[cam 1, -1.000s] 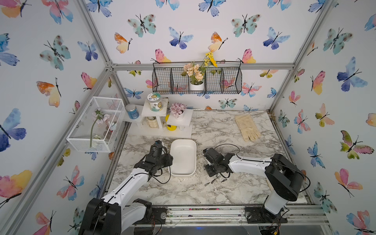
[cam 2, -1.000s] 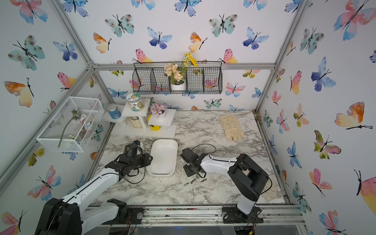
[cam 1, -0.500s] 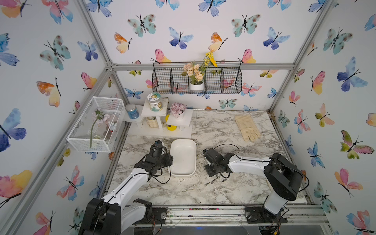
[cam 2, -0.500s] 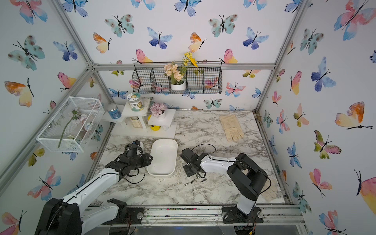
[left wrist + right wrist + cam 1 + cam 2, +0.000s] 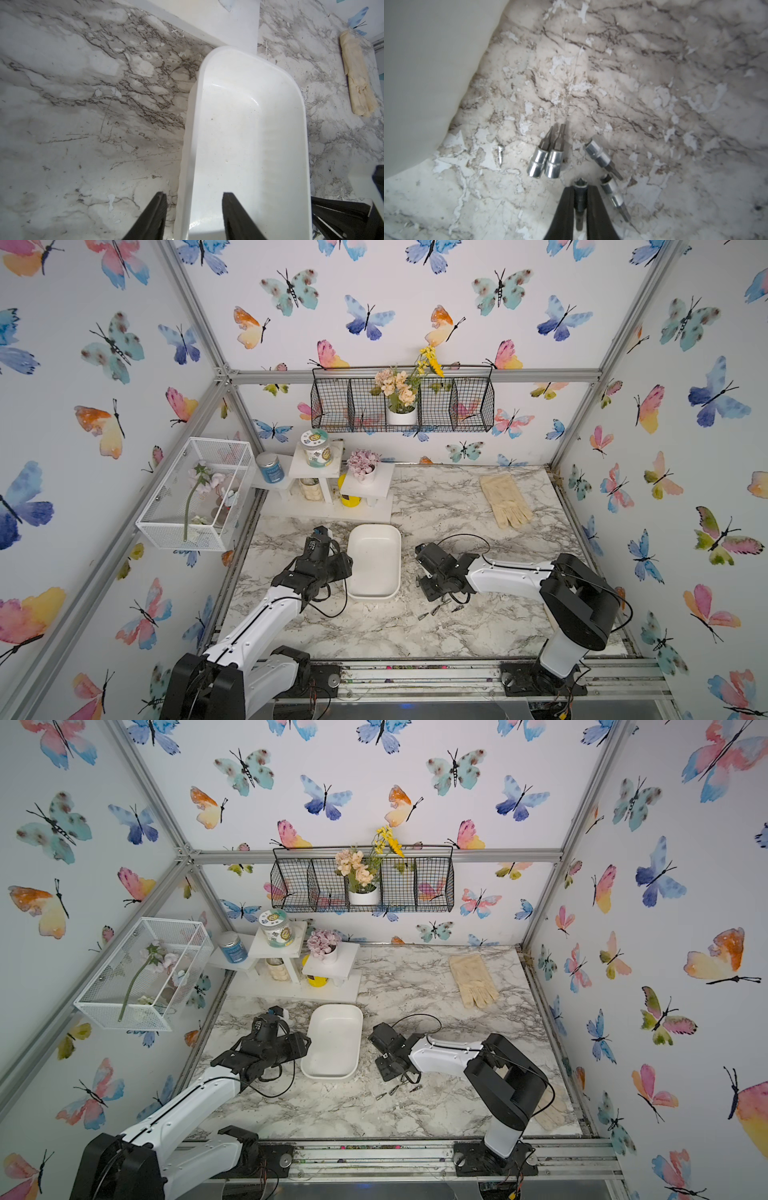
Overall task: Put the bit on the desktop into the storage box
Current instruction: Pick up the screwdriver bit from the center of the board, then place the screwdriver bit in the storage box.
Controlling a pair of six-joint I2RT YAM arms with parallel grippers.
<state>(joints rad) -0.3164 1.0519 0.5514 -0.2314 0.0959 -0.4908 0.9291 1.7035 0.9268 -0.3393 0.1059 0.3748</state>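
One bit (image 5: 579, 197) is pinched between the closed fingers of your right gripper (image 5: 580, 188). It is dark and its tip shows just past the fingertips, low over the desktop (image 5: 654, 93). You cannot tell from the wrist view if it rests on the marble or hangs just above it. It is outside the box (image 5: 374, 560).

Four loose bits (image 5: 554, 164) lie on the desktop close around the fingertips. Two silver ones touch each other side by side. The two others lie apart from that pair, on the other side of the fingers.

Read the top views as a clock, with twelve at the back wall. The group of bits is then at five o'clock from the box, near its front corner. The box lies near the middle of the desktop, with its long sides running from twelve to six.

Your left gripper (image 5: 194, 193) is at the nine o'clock wall of the box. Its fingers stand open with this wall between them: one finger (image 5: 234, 216) is inside the box, the other is outside over the marble.

At twelve o'clock, just beside the box, stands the white shelf (image 5: 332, 510). At two o'clock, well apart, a glove (image 5: 505, 499) lies flat.
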